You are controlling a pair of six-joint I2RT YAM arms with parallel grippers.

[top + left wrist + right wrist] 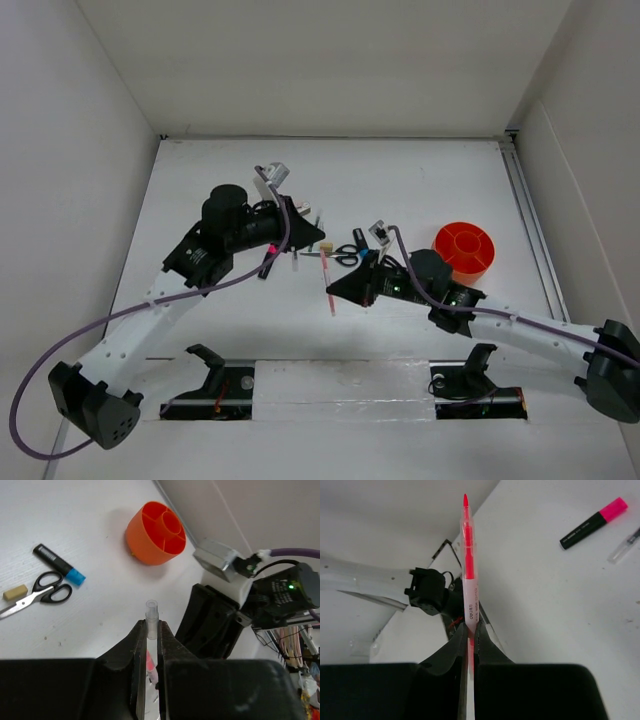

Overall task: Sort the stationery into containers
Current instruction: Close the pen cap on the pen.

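The right pincer (469, 627) is closed narrow on the red pen (468, 565). It grips the pen low on the barrel, so the bare tip points away from the fingers, and it holds the pen above the counter (420, 180). I think this grip leaves the long end free to go first into a compartment. The left pincer (148, 625) is also closed narrow, on a small clear cap (151, 612). The cap probably belongs to this pen, and that would explain why the two arms meet in the middle, well apart from the orange cup (156, 532). The cup stands upright to the right, with a round middle well and a divided ring around it, and nothing shows inside. On the counter I count one black marker with blue cap (59, 564), one black marker with pink cap (592, 522), one pair of black-handled scissors (42, 587) lying flat with one tan eraser (14, 592) just beside them, and one thin clear piece (623, 547) near the pink marker. I cannot tell whether it is a pen or a cap. So one pen is in hand, and the others wait loose for sorting.
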